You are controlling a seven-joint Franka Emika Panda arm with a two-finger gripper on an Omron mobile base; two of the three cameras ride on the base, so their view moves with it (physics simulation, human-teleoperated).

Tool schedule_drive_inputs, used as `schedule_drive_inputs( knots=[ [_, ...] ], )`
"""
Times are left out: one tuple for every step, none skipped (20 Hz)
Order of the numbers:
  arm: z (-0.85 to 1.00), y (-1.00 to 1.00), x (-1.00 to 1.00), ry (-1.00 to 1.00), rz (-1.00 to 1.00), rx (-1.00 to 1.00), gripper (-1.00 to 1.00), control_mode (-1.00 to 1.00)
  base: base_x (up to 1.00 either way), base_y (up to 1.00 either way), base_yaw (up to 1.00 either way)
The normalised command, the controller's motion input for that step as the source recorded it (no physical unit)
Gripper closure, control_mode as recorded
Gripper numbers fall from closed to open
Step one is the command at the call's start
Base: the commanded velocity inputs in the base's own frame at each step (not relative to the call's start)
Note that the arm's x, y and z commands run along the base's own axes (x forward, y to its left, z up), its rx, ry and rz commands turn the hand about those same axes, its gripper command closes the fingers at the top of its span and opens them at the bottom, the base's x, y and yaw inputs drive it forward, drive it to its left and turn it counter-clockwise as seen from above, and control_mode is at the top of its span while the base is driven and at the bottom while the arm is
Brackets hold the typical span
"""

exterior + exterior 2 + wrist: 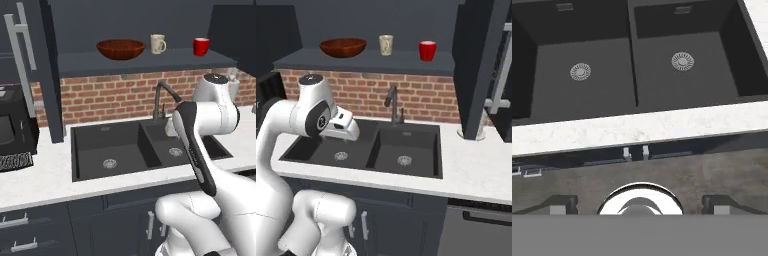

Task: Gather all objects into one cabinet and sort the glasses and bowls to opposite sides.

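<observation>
Red-brown wooden bowl (121, 49) sits on the cabinet shelf (145, 62), left end. Cream mug (158, 44) just to its right, a small gap between, handle toward the red cup. Red cup (201, 47) further right, well apart from the mug. Right base cam shows the same row: bowl (343, 47), mug (386, 45), cup (427, 51). One mug in sight up there. Cabinet door (22, 55) w/ long silver bar handle hangs open at left. Arm is folded low over the double black sink (125, 150), hand pointing down. Gripper (640, 205) in hand cam: finger tips (562, 205) set wide apart at the frame bottom, nothing between them, empty. Below it: both drains, white counter edge (637, 127), lower cupboard fronts
</observation>
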Motion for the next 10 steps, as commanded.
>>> schedule_drive_inputs(
  knots=[
    [0.00,0.00,0.00,0.00,0.00,0.00,-1.00,1.00,-1.00,-0.66,-0.14],
    [0.00,0.00,0.00,0.00,0.00,0.00,-1.00,1.00,-1.00,-0.71,-0.12],
    [0.00,0.00,0.00,0.00,0.00,0.00,-1.00,1.00,-1.00,-0.82,-0.08],
    [0.00,0.00,0.00,0.00,0.00,0.00,-1.00,1.00,-1.00,-0.93,-0.07],
    [0.00,0.00,0.00,0.00,0.00,0.00,-1.00,1.00,-1.00,-1.00,-0.04],
    [0.00,0.00,0.00,0.00,0.00,0.00,-1.00,1.00,-1.00,-1.00,-0.03],
    [0.00,0.00,0.00,0.00,0.00,0.00,-1.00,1.00,-1.00,-1.00,-0.01],
    [0.00,0.00,0.00,0.00,0.00,0.00,-1.00,1.00,-0.85,-1.00,0.00],
    [0.00,0.00,0.00,0.00,0.00,0.00,-1.00,1.00,-0.59,-1.00,0.00],
    [0.00,0.00,0.00,0.00,0.00,0.00,-1.00,1.00,-0.56,-1.00,0.00]
  ],
)
